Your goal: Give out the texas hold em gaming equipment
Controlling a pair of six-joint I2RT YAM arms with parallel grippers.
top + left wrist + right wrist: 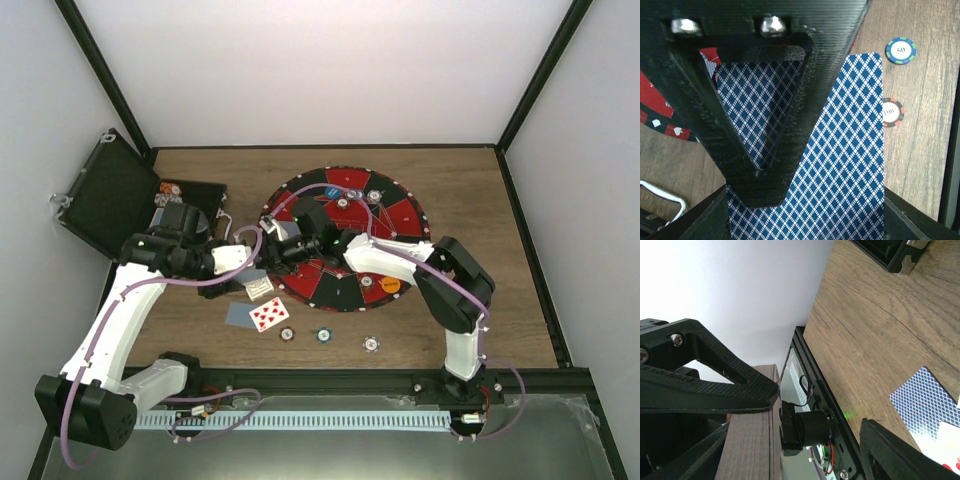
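Gripping a blue-backed deck (840,150) flat between the fingers of the left gripper (250,272). Held clear of the table (480,200), just off the near-left rim of the round mat (400,222). Fills most of the left wrist view, diamond pattern facing the camera, one black finger (765,150) laid across it.

Beyond its right edge, on bare wood: blue chip (900,50) marked 50, well clear; red-and-black chip (891,111) marked 100, showing right at the deck's edge.

From above, lined up with a pale chip (372,344) in a loose row near the arm bases, each apart from the next. Just behind that row, face-down card (241,313) and face-up card (268,314) with red pips, side by side and touching or overlapping; cannot tell which. Between those and the grip, a small pale card (259,288), face too small to read.

On the mat: orange chip (391,285) at the near-right rim, a few more chips (375,195) on the far side.

Far left, black case (110,195) open, lid tipped back, some chips (170,190) by its far edge.

Right gripper (820,407) reaching in over the mat's left part, close to the left one. Fingers (715,385) spread apart, the deck's end between them. Looks across wood grain towards the face-down card.
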